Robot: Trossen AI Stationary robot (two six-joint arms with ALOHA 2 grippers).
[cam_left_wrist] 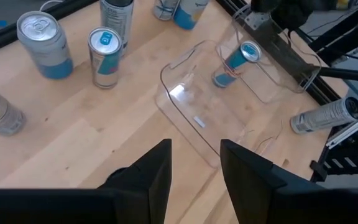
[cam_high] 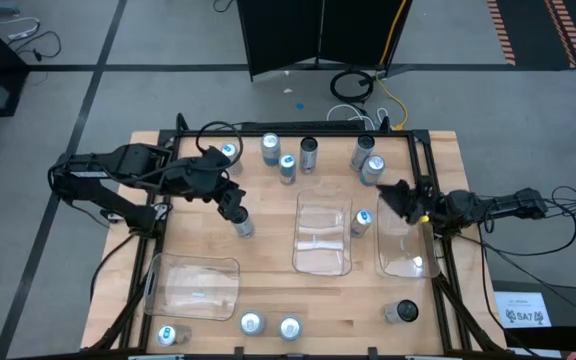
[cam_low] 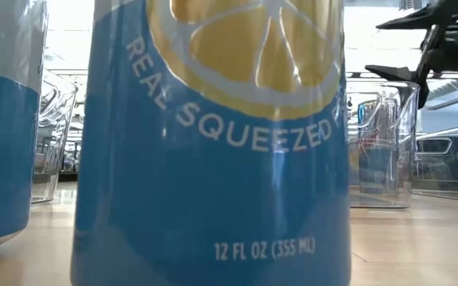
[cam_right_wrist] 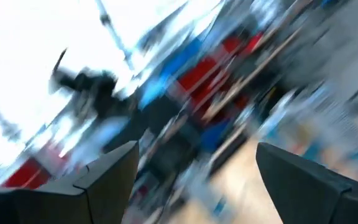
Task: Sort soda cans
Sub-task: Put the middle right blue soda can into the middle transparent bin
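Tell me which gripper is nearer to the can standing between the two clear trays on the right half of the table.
Right. The right gripper hovers just beside that can, over the right tray. The left gripper is across the middle tray, well to the can's other side.

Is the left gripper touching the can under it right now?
Cannot tell. In the high view the left gripper overlaps a can, but straight-down hides any gap. The left wrist view shows part-open fingers with nothing between them.

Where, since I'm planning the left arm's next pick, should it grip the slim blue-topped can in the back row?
Probably round the side wall at mid-height. The blue-topped can stands upright, so its round wall offers two opposite faces for the left tool, which is part open. Come from the table's front side: bare wood lies there, while a dark can and a wider can stand close behind it.
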